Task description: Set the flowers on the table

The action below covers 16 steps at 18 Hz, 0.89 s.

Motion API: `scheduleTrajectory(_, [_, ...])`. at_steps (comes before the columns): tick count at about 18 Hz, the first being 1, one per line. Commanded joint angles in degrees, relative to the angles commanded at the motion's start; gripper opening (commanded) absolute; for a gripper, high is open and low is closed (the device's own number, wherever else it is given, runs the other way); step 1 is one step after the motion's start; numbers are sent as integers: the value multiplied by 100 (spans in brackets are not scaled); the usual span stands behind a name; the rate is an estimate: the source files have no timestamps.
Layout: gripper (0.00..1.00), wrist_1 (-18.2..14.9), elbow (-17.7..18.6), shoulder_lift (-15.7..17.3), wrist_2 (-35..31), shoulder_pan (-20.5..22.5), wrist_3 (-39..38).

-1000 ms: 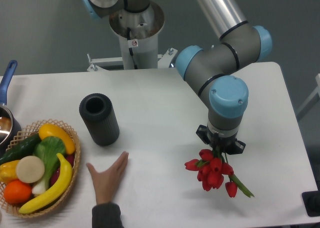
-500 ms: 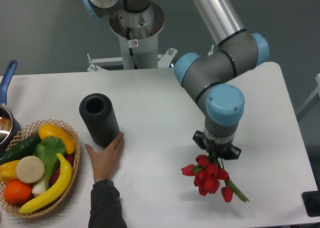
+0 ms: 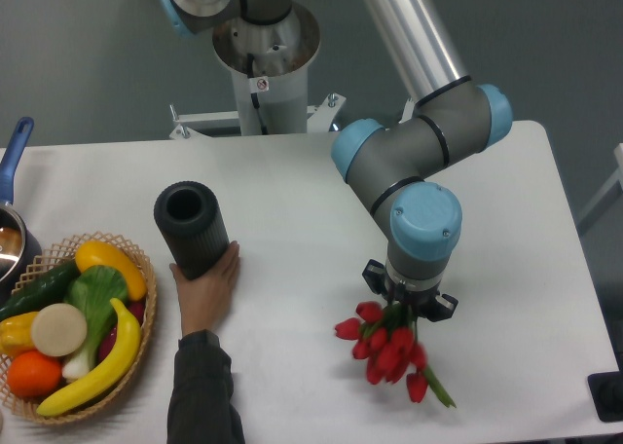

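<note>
The flowers (image 3: 384, 349), a bunch of red tulips with green stems, hang under my gripper (image 3: 407, 304) over the front right part of the white table (image 3: 302, 191). The buds point toward the front left and a green stem sticks out to the lower right. My gripper points down and is shut on the stems; its fingers stick out beneath the blue wrist cap. I cannot tell whether the buds touch the tabletop.
A dark ribbed cylinder vase (image 3: 192, 228) stands left of centre, with a person's hand (image 3: 206, 288) resting against its base. A wicker basket (image 3: 68, 322) of fruit and vegetables sits at the front left. A pot with a blue handle (image 3: 14, 157) is at the left edge.
My gripper has moved left and toward the front with the flowers. The person's hand has moved up from the table to touch the vase's base.
</note>
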<state>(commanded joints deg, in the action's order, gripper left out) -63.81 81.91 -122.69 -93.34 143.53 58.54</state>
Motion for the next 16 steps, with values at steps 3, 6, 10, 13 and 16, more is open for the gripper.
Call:
scheduleTrajectory(3, [100,0,0,26,-9,-27,-9])
scheduleTrajectory(6, [100,183,-9,44,-17,-27,-17])
scheduleTrajectory(10, [100,404,70,245,0,17,-9])
scheduleTrajectory(13, [100,544,421,614,52,193,79])
scheduleTrajectory(16, [100,887,685,729,105,263,132])
